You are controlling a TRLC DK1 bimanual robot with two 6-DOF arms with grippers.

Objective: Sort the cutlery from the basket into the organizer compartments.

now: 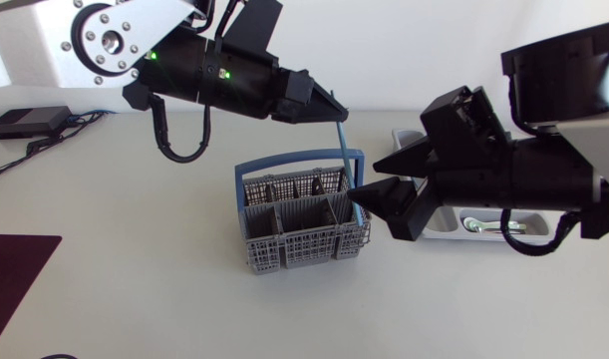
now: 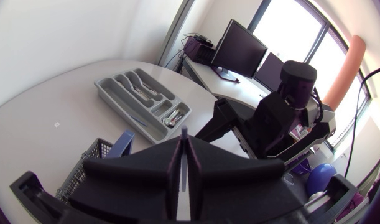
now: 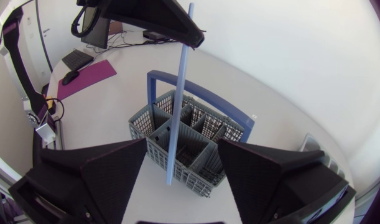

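Blue rod (image 3: 179, 93) seemingly within left tool (image 1: 338, 114)

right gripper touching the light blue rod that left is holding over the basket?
Apart. Right wrist view: the slim light blue rod hangs between the right gripper's open fingers, with a gap on either side.

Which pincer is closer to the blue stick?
Left. The left pincer is shut on the stick near its top; the right pincer stands open around its lower end, not touching.
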